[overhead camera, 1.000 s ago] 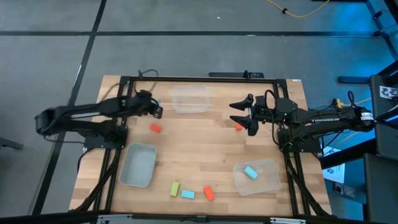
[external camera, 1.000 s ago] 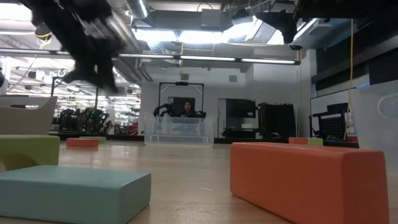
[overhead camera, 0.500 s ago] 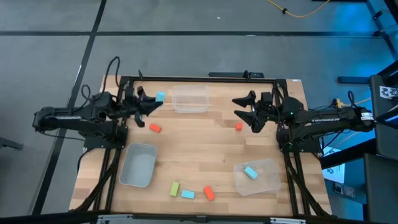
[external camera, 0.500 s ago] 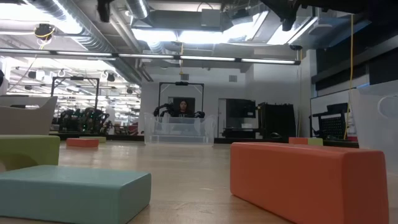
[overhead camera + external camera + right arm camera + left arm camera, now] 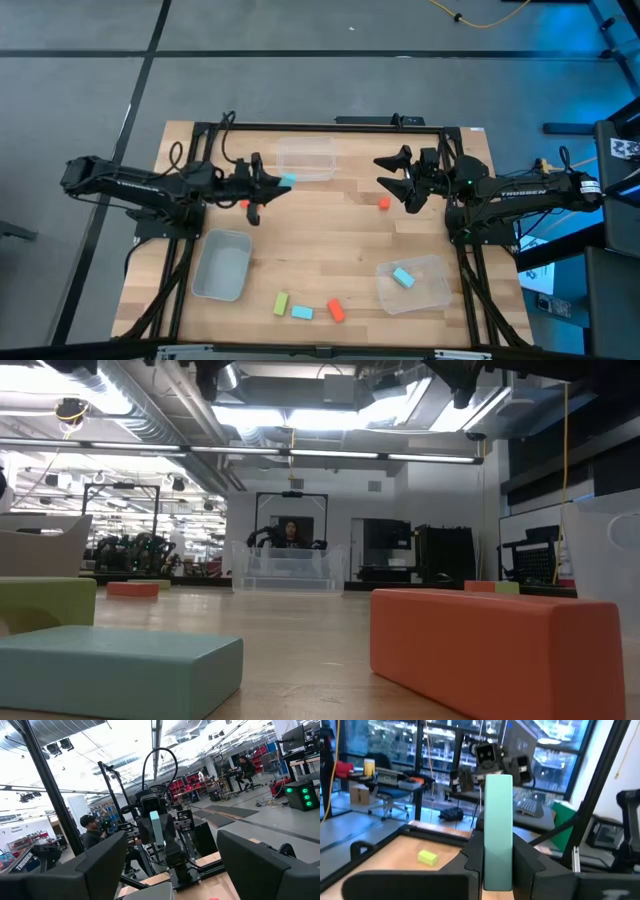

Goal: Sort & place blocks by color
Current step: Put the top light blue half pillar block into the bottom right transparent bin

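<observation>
High view, left tool (image 5: 281, 183) pinching a cyan block (image 5: 287, 181), right tool (image 5: 392, 174) spread, empty.

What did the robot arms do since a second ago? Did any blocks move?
The left gripper carried its light blue block from the table's left edge, up by the back left corner, then in toward the middle beside the clear bin, gripping it all the while. The right gripper backed off slightly from the orange block and stayed open. The other blocks and bins did not move.
</observation>
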Controlling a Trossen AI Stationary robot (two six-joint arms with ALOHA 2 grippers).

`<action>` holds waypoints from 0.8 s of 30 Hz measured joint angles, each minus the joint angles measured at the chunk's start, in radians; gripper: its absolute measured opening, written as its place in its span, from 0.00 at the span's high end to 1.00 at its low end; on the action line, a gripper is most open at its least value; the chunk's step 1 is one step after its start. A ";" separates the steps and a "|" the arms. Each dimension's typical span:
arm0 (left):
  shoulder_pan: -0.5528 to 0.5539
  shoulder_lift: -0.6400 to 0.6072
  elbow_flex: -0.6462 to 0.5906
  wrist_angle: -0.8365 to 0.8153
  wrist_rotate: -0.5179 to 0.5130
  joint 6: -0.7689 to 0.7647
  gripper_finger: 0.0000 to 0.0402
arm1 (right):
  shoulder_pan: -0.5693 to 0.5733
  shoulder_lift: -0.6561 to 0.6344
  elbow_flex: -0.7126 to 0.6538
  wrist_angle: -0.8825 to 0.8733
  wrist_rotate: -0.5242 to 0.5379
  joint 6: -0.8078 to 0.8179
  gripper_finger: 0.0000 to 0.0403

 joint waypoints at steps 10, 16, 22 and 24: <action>0.000 0.004 0.000 0.000 -0.020 -0.005 0.88 | 0.000 0.000 0.000 -0.003 0.000 0.002 0.23; 0.000 0.044 0.001 0.027 -0.048 -0.035 0.88 | 0.006 0.052 0.043 -0.105 0.002 0.045 0.23; 0.000 0.184 0.057 0.063 -0.050 -0.060 0.88 | 0.040 0.241 0.197 -0.245 0.000 -0.083 0.23; 0.000 0.247 0.098 0.062 -0.049 -0.060 0.88 | 0.046 0.296 0.240 -0.242 -0.001 -0.113 0.23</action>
